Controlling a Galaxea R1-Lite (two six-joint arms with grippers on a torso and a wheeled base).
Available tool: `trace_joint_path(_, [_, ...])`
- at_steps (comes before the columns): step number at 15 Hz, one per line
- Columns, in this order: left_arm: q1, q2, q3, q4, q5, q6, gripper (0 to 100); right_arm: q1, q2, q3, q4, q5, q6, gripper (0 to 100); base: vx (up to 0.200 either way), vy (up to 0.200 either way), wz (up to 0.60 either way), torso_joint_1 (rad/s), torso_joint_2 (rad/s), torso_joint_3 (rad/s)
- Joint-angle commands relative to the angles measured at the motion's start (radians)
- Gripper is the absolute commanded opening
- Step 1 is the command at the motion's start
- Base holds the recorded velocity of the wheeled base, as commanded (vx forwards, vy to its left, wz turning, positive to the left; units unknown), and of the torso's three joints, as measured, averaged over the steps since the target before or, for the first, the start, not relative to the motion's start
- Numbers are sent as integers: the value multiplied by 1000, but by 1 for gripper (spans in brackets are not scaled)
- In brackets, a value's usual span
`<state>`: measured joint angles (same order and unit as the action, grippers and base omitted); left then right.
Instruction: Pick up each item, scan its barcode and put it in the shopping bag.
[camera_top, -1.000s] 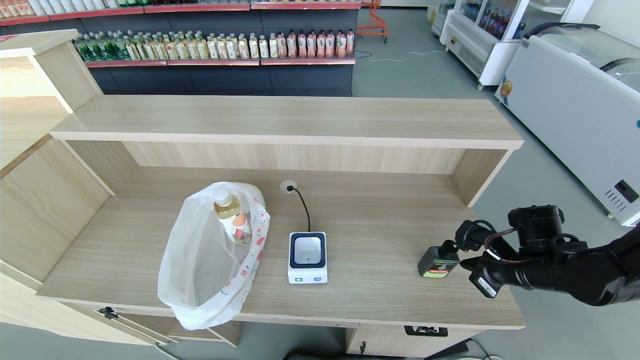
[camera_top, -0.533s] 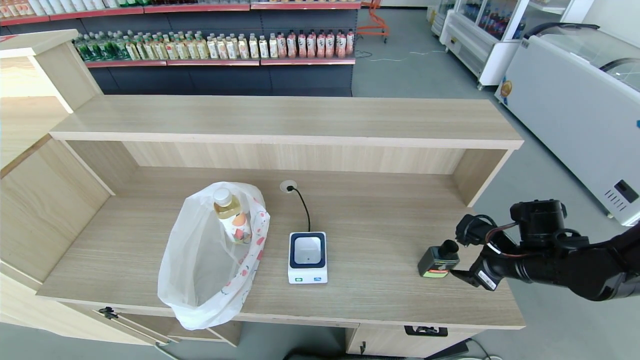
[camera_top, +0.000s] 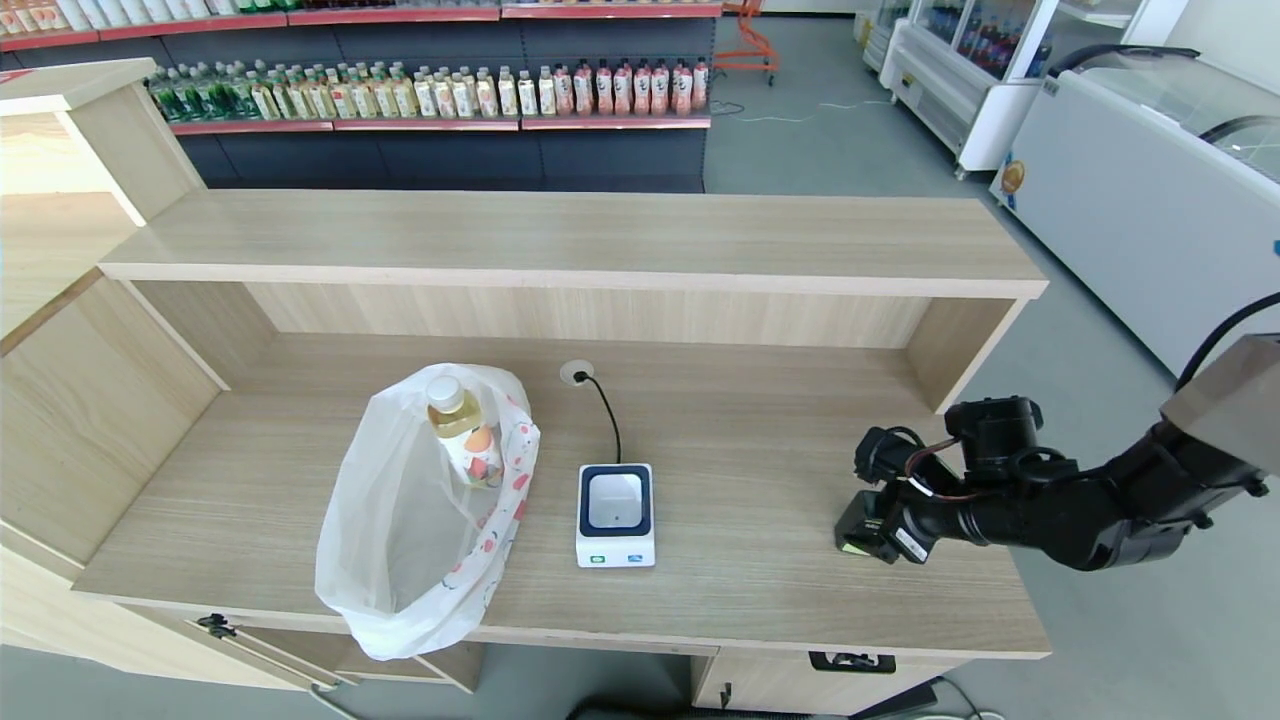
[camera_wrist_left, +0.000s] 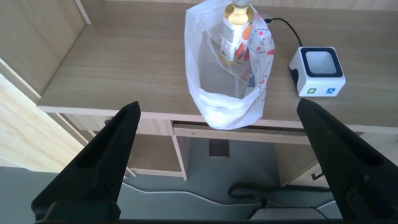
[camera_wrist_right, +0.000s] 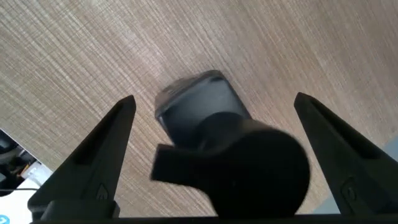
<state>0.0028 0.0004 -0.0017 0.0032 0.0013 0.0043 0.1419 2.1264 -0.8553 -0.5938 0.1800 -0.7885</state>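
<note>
While between item (camera_top: 856, 529) and shopping bag (camera_top: 372, 520), scanner (camera_top: 615, 512).

You see a pale wood-grain counter (camera_top: 740, 440), a translucent white shopping bag (camera_top: 390, 540) dotted with red and pink, its bottle (camera_top: 462, 430) white-capped over amber-yellow, a white scanner (camera_top: 615, 515) framed in navy with a black cable (camera_top: 606, 410), and a dark grey item (camera_top: 856, 528) with a yellow-green label strip.

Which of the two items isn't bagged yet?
The dark container within the open right end effector; the yellow bottle is in the shopping bag.
</note>
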Motion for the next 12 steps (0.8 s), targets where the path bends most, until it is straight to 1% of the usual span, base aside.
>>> trace_joint_path(1, [0, 0, 0, 0, 0, 0, 100, 24, 60, -30, 0, 7, 0, 0, 0, 0, 0, 0, 0, 0])
trace_joint_path(3, [0, 0, 0, 0, 0, 0, 100, 39, 70, -51, 0, 6, -1, 0, 0, 0, 0, 0, 0, 0])
trace_joint_path(6, [0, 0, 0, 0, 0, 0, 100, 39, 44, -50, -17, 7, -8, 0, 0, 0, 0, 0, 0, 0])
trace_joint_path(8, [0, 0, 0, 0, 0, 0, 100, 30, -26, -39, -27, 3, -12, 0, 0, 0, 0, 0, 0, 0])
trace_joint_path(10, [0, 0, 0, 0, 0, 0, 100, -50, -157, 38, -46, -2, -135, 0, 0, 0, 0, 0, 0, 0])
trace_joint_path(12, [0, 0, 0, 0, 0, 0, 100, -163, -275, 151, -70, 7, -299, 0, 0, 0, 0, 0, 0, 0])
